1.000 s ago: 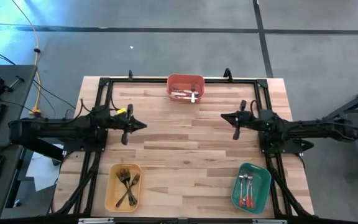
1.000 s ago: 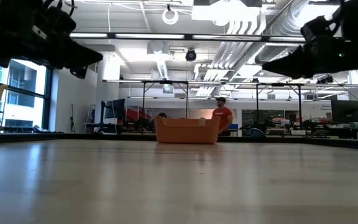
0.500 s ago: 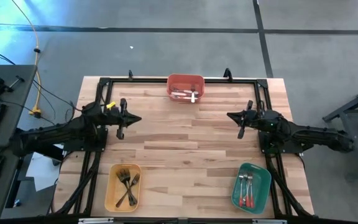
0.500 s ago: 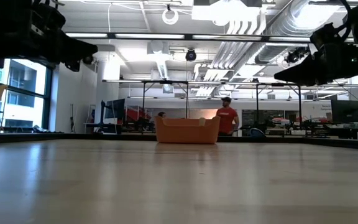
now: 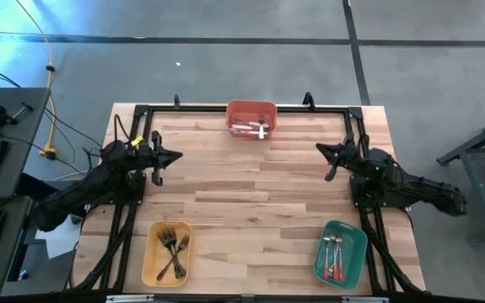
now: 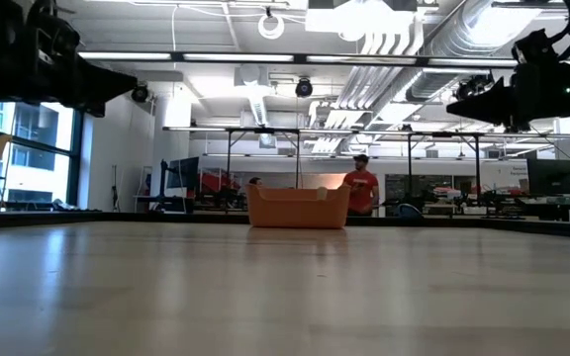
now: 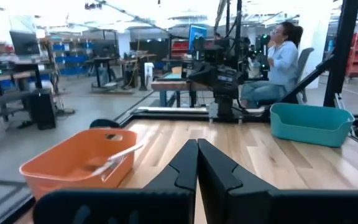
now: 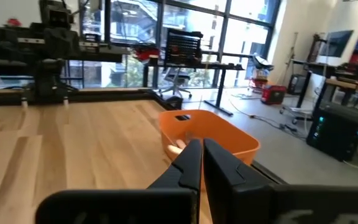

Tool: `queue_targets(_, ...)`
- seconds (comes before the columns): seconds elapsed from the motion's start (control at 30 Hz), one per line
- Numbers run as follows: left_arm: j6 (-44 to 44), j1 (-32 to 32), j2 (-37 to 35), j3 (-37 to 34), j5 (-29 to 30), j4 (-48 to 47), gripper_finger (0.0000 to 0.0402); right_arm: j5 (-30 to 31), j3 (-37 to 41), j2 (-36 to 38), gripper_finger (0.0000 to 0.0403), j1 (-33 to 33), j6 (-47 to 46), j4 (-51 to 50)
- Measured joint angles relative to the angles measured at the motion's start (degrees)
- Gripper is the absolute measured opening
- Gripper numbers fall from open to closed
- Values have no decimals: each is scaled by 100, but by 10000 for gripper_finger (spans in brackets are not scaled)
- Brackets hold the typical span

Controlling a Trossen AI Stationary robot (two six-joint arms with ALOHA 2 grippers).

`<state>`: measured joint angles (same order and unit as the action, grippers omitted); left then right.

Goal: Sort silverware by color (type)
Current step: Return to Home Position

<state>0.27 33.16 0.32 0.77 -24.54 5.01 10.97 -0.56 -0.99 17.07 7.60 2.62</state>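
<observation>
The left hand (image 5: 173,156) and right hand (image 5: 322,151) are hanging over opposite sides of the counter (image 5: 251,194), fingers pressed together, holding nothing. The silverware (image 5: 249,128) is lying sorted in the orange bin (image 5: 251,107), yellow bin (image 5: 148,252) and teal bin (image 5: 358,244). Homing well, I'd say, means folding back level and well above the bins.

Bright, even overhead light on the wooden table (image 5: 251,194), with faint shadows. Ceiling lights (image 6: 206,56) glare in the low view; daylight enters through windows (image 8: 135,31).
</observation>
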Motion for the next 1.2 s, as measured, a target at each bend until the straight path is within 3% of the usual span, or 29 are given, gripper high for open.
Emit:
queue_targets(0.7, -477, 95, -11, -3, 311, 365, 0, -10, 2, -203, 0, 891, -171, -7)
queue_targets(0.93, -348, 95, 4, -3, 326, 62, 0, -5, 4, -203, 0, 1033, -1064, -5)
queue_targets(1.2, -117, 95, 42, -8, 328, -123, 0, -20, 4, -203, 0, 1033, -1212, -5)
